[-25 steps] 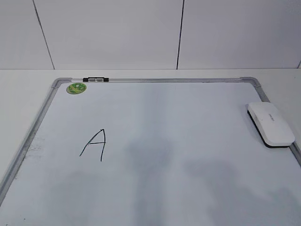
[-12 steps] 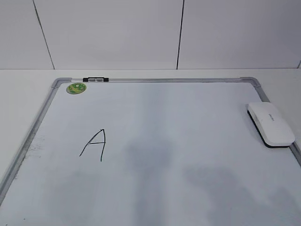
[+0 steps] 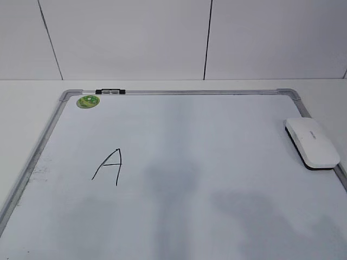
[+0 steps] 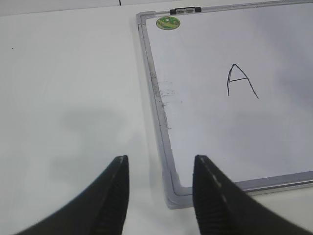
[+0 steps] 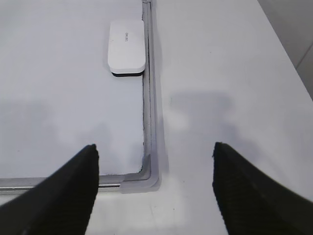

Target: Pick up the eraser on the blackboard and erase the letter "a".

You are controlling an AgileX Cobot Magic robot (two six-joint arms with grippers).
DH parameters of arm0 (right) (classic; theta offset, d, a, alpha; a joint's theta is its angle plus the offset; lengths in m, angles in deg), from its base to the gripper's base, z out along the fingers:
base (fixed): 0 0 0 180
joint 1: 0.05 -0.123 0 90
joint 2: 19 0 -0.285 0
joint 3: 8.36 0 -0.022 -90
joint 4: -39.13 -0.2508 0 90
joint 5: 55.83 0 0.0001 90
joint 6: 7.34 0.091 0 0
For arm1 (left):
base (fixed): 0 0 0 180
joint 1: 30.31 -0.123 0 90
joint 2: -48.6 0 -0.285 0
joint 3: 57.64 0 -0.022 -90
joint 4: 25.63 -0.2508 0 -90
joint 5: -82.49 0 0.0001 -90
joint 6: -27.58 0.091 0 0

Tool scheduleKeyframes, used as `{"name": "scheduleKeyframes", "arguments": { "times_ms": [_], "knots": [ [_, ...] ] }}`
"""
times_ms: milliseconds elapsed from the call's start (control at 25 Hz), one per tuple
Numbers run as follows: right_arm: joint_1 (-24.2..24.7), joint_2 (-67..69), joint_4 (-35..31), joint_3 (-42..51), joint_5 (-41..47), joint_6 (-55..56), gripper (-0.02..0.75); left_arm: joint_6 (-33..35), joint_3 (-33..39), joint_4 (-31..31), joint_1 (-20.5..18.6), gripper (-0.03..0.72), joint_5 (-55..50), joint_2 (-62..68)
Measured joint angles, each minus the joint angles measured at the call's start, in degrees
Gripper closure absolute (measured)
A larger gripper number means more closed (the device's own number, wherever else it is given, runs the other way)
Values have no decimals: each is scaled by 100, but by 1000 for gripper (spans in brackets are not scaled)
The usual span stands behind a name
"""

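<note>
The blackboard is a white dry-erase board with a silver frame, lying flat on the table. The white eraser lies on its right edge, near the far corner; the right wrist view shows the eraser beside the frame. An angular capital A is drawn on the left half and also shows in the left wrist view. No lowercase cursive "a" shows. My left gripper is open and empty above the board's near left corner. My right gripper is open and empty above the near right corner. Neither gripper shows in the exterior view.
A green round sticker and a black clip sit at the board's far left corner. White table lies left of the board and also to its right. A white panelled wall stands behind.
Only the faint shadows on the board shift a little. The eraser and the board have not moved.
</note>
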State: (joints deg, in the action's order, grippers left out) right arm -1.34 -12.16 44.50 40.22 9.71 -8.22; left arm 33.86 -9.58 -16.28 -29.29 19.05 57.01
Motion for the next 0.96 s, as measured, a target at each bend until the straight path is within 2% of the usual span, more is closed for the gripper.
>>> {"name": "scheduleKeyframes", "arguments": {
  "times_ms": [960],
  "knots": [
    [0,0,2,0,0,0,162,0,0,0,0,407,0,0]
  ]
}}
